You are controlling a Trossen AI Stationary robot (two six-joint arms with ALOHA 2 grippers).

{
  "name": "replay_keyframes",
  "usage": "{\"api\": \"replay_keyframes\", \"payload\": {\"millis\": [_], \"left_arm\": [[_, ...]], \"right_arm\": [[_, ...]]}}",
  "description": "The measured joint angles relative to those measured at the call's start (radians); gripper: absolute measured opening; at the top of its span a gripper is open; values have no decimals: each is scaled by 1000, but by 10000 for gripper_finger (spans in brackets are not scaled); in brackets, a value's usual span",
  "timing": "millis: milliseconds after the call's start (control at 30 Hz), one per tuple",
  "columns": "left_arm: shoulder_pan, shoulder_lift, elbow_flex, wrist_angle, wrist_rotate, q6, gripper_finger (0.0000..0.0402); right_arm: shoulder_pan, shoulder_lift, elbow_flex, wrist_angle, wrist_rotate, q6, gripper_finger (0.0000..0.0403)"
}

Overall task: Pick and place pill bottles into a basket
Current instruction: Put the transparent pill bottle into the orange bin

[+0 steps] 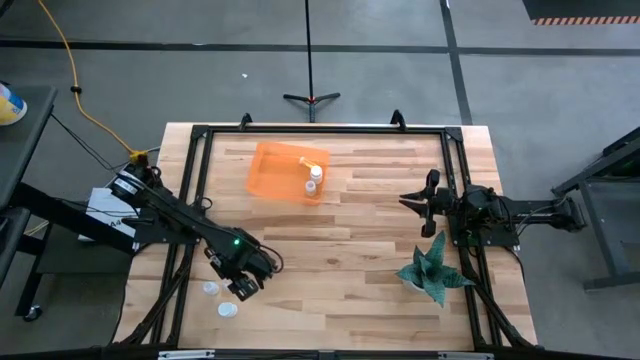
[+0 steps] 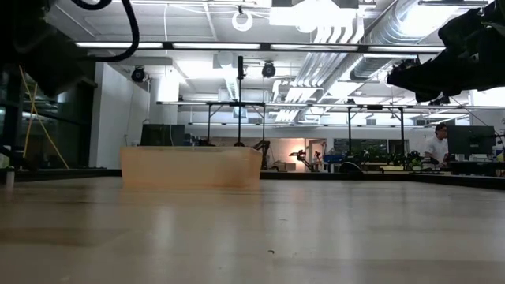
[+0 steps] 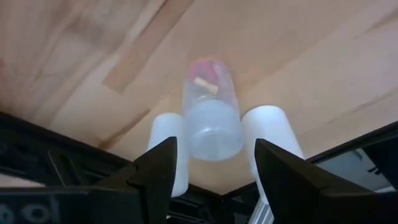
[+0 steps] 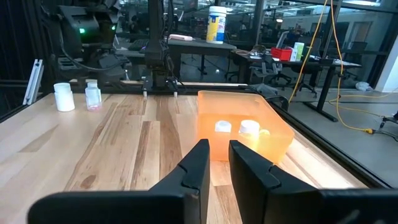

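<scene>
The orange basket (image 1: 280, 170) lies at the table's far middle with two pill bottles (image 1: 314, 178) standing in it; it also shows in the right wrist view (image 4: 245, 124). My left gripper (image 1: 245, 283) hovers at the near left, open. Its fingers (image 3: 155, 174) stand on either side of a translucent pill bottle (image 3: 211, 118) with pink contents, without touching it. Two white bottles (image 3: 270, 134) flank that bottle; they also show in the high view (image 1: 210, 289). My right gripper (image 1: 408, 201) waits at the right side, its fingers a narrow gap apart and empty.
A spiky green plant (image 1: 435, 272) stands at the near right, close to my right arm. A black frame (image 1: 320, 129) runs around the table's edges. Bare wood lies between the basket and my left gripper.
</scene>
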Motion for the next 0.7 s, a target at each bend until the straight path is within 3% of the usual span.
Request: {"api": "replay_keyframes", "payload": {"millis": [567, 700], "left_arm": [[1, 0, -83, 75, 1, 61, 248], [1, 0, -83, 79, 28, 98, 226]], "right_arm": [[0, 0, 0, 0, 0, -16, 52], [0, 0, 0, 0, 0, -18, 48]]}}
